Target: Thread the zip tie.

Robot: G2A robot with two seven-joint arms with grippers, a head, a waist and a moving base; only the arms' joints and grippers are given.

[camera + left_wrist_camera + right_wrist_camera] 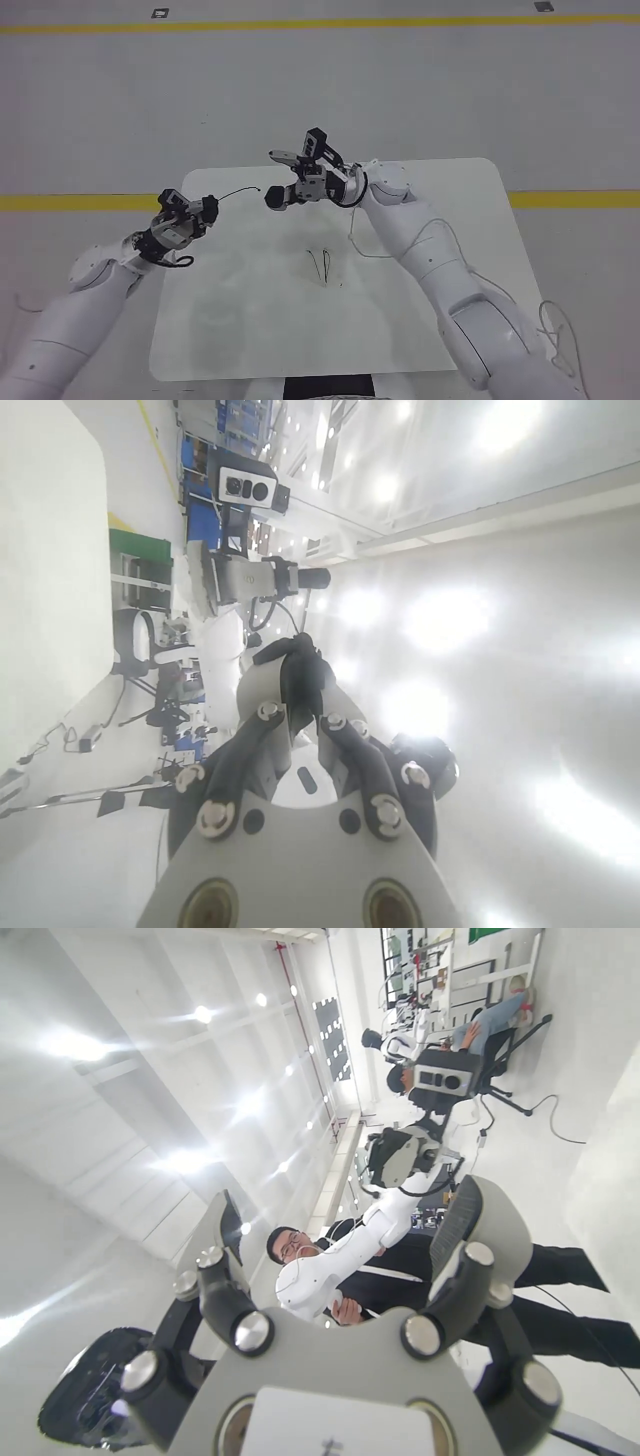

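White worktop [250, 320], rounded corners, on pale grey floor [300, 90]; two yellow lines [300, 24] cross the floor; white ceiling [100, 1138] carries bright lamps [202, 1014]; black office chair [495, 1055] beyond.

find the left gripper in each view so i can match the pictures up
Top view: the left gripper is above the far left corner of the table, shut on the zip tie.
Left wrist view: it is close up, the view's own gripper, closed on the black tie.
Right wrist view: it is far off, facing the camera.
Shared landmark: the right gripper, open and opposite it in every view.
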